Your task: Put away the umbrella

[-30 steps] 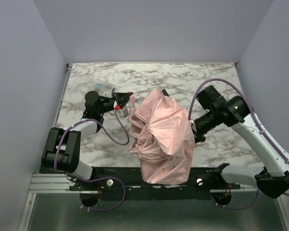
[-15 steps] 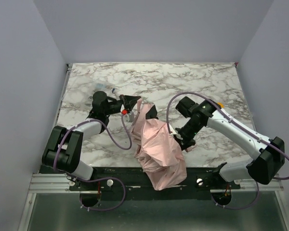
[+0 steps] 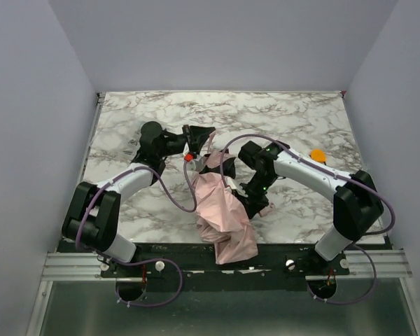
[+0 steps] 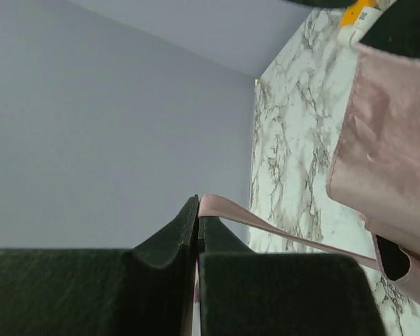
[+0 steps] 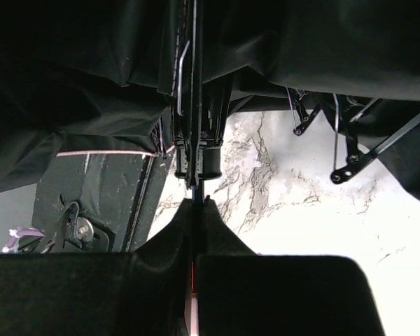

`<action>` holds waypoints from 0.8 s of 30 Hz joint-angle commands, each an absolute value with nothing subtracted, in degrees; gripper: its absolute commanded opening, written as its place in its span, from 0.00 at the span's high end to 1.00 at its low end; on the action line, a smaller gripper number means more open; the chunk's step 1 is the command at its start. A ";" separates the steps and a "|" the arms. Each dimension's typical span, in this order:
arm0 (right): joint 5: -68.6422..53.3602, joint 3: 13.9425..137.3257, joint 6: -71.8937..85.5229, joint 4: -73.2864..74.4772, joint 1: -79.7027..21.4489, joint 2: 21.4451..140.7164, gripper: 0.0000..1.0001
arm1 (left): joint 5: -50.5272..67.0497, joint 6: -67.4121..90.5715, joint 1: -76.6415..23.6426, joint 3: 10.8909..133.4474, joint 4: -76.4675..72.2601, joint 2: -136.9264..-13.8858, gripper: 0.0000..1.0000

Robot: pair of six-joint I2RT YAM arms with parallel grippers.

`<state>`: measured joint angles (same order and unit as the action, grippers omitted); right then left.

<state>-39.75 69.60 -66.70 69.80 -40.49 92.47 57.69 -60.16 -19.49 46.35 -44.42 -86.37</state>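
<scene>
The umbrella [image 3: 224, 213] is a pale pink bundle of fabric lying mid-table and hanging over the near edge. My left gripper [image 3: 207, 136] sits at its far end, shut on the pink strap [image 4: 266, 224], which runs taut from the fingertips to the fabric [image 4: 392, 154]. My right gripper [image 3: 254, 201] is at the bundle's right side, shut on the thin dark shaft [image 5: 197, 192] just below the black runner [image 5: 199, 159]. The dark underside of the canopy [image 5: 77, 91] and loose ribs [image 5: 350, 164] hang above it. The pink handle end shows past my right gripper's fingers.
A small orange object [image 3: 317, 154] lies on the marble table [image 3: 126, 203] behind the right arm; it also shows in the left wrist view [image 4: 357, 10]. A black rail [image 3: 161, 252] runs along the near edge. Grey walls enclose the table.
The right arm has swung left and inward with the shaft. The spread canopy has collapsed into a narrow bundle. The left gripper has moved right and farther back with the strap.
</scene>
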 commanded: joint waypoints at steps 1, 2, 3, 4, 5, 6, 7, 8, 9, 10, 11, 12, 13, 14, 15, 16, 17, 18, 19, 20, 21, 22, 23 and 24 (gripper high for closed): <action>-42.89 73.82 -64.55 69.86 -37.48 99.21 0.99 | 59.16 -62.73 -20.70 47.87 -43.78 -87.00 1.00; -45.55 75.96 -65.75 72.07 -35.58 101.98 0.99 | 59.24 -63.06 -20.74 47.61 -43.55 -87.17 1.00; -47.33 77.88 -67.73 75.02 -33.34 104.11 0.99 | 59.13 -63.85 -20.74 47.11 -43.14 -87.27 1.00; -48.98 80.04 -68.88 77.27 -31.70 106.21 0.99 | 59.18 -64.20 -20.72 46.71 -43.20 -87.41 1.00; -49.66 81.56 -69.71 78.74 -29.83 107.78 1.00 | 59.30 -64.28 -20.71 46.52 -43.20 -87.61 1.00; -49.69 83.34 -69.60 79.43 -28.85 109.42 0.99 | 59.37 -64.73 -20.95 46.65 -42.94 -87.86 1.00; -49.29 85.13 -69.00 79.91 -28.21 110.74 0.99 | 59.34 -65.00 -21.15 46.94 -42.83 -88.09 1.00; -49.01 86.42 -68.56 80.56 -28.00 112.54 0.99 | 59.49 -65.29 -21.47 47.51 -42.29 -88.39 1.00; -48.91 88.18 -68.23 81.22 -28.00 113.98 1.00 | 59.54 -65.99 -21.81 48.36 -41.26 -88.72 1.00; -48.87 89.25 -67.44 81.37 -27.99 115.44 0.99 | 59.40 -67.56 -22.21 49.24 -39.79 -88.96 1.00; -48.66 90.21 -67.16 81.39 -28.03 116.37 0.99 | 59.33 -68.74 -22.60 50.12 -38.28 -89.24 1.00; -48.48 90.76 -67.14 81.31 -27.97 116.96 0.99 | 59.33 -69.68 -22.79 51.16 -36.54 -89.58 1.00; -48.60 91.05 -67.26 81.31 -28.01 117.22 0.99 | 59.26 -71.06 -22.89 52.01 -34.99 -90.10 1.00; -48.69 90.98 -67.37 81.31 -28.04 117.34 0.99 | 59.03 -72.31 -22.94 52.98 -33.42 -90.60 1.00; -48.57 90.81 -67.22 81.30 -28.02 117.53 1.00 | 58.81 -73.10 -22.94 53.76 -32.39 -91.37 1.00; -48.33 90.35 -66.99 81.30 -28.12 117.79 0.99 | 58.20 -73.36 -22.86 54.64 -31.97 -92.09 1.00; -47.98 89.96 -66.97 81.30 -28.08 118.29 1.00 | 57.91 -73.33 -22.85 55.24 -32.30 -93.09 1.00; -47.41 89.59 -66.78 81.30 -28.01 119.03 1.00 | 57.72 -72.84 -22.85 55.95 -32.82 -93.79 1.00; -46.84 89.37 -66.47 81.30 -27.97 120.18 1.00 | 57.82 -72.24 -22.85 56.67 -32.79 -94.62 1.00; -46.68 89.15 -66.15 81.38 -27.57 121.47 1.00 | 57.83 -72.09 -22.85 57.38 -32.63 -95.16 1.00; -46.95 89.14 -65.89 81.39 -26.92 122.38 0.99 | 57.67 -72.15 -22.89 57.87 -31.64 -95.96 1.00; -47.31 89.25 -65.68 81.39 -26.20 123.40 1.00 | 57.49 -72.80 -22.85 58.38 -30.61 -96.36 1.00; -47.37 89.42 -65.50 81.41 -25.38 124.19 1.00 | 57.20 -73.46 -22.77 58.48 -29.19 -96.86 1.00; -47.22 89.72 -65.40 81.40 -24.73 125.12 0.99 | 57.05 -73.97 -22.61 58.40 -28.33 -97.26 1.00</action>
